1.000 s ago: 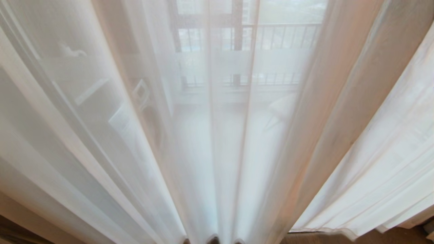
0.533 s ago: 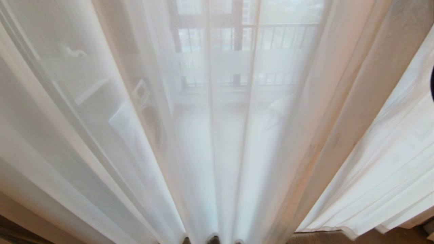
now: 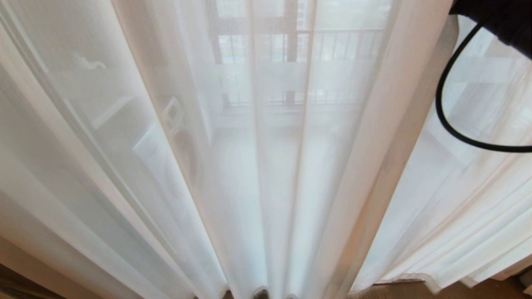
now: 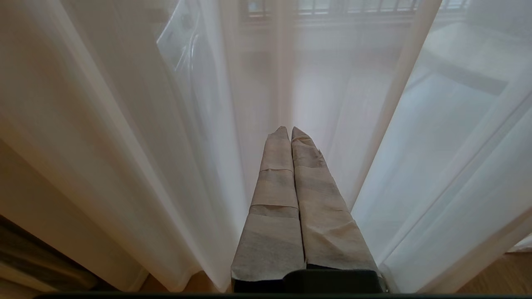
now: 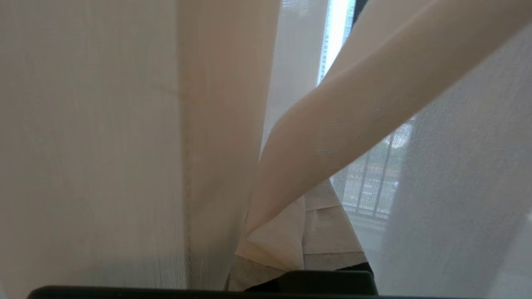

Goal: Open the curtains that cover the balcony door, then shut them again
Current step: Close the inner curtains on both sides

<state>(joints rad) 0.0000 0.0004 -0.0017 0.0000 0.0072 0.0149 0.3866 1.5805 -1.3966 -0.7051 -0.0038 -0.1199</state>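
Sheer curtains (image 3: pixel 266 166) hang drawn across the whole head view, my right arm (image 3: pixel 498 20) just showing at the upper right.

Through the thin white fabric I can make out the dark frame of the balcony door (image 3: pixel 291 45) and a barred railing (image 3: pixel 349 41) beyond it. A black cable (image 3: pixel 447 120) loops down from my right arm in front of the folds there. My right hand (image 5: pixel 307 236) is buried among the curtain folds, mostly hidden by cloth, its taped fingers pressed together; I cannot tell whether fabric is caught between them. My left hand (image 4: pixel 289 131) sits low before the sheer, its taped fingers (image 4: pixel 276 166) pressed together with nothing between them.
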